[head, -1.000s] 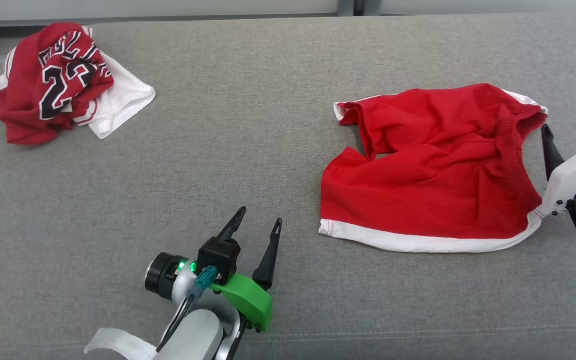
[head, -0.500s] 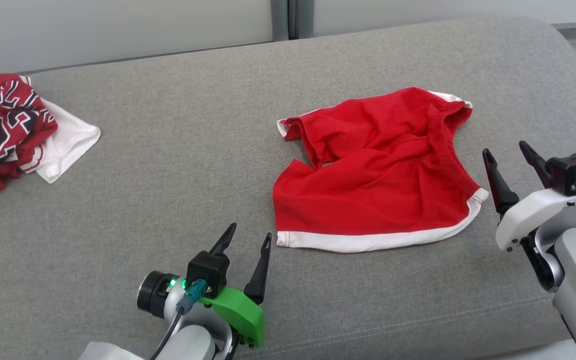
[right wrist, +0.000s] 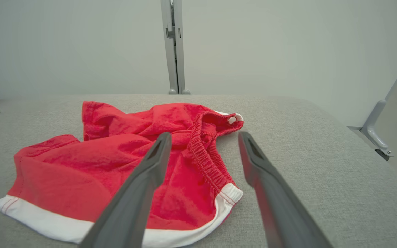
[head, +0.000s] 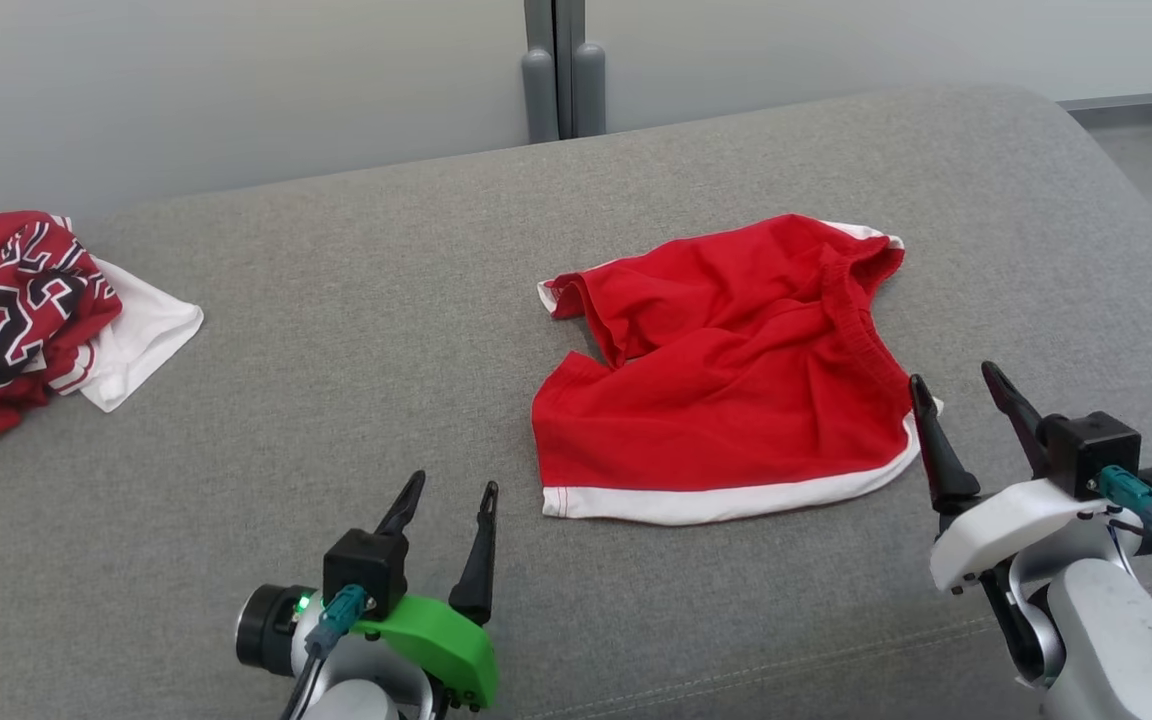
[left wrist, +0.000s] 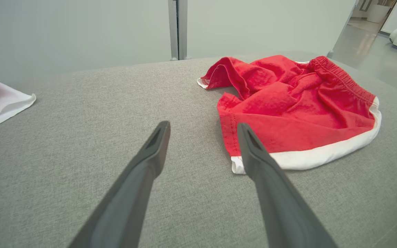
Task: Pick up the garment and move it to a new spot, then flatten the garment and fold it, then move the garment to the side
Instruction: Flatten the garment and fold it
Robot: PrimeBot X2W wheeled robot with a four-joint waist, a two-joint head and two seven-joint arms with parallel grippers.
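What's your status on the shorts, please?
Left gripper, right gripper: jaws open, empty. Shorts rumpled on cushion, not held. Jersey far left, not in the way.

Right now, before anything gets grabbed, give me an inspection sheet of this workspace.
Surface: grey cushion, stitched seam along the near edge.
Job's things: red shorts, rumpled, white hem nearest, not held.
Clutter: red numbered jersey heaped on white cloth, far left.
Grippers: left pincer open, short of the hem corner; right pincer open, beside the waistband end.
Cables: left wrist cable and right wrist cable, teal plugs seated.
Surroundings: pale wall, grey post behind.
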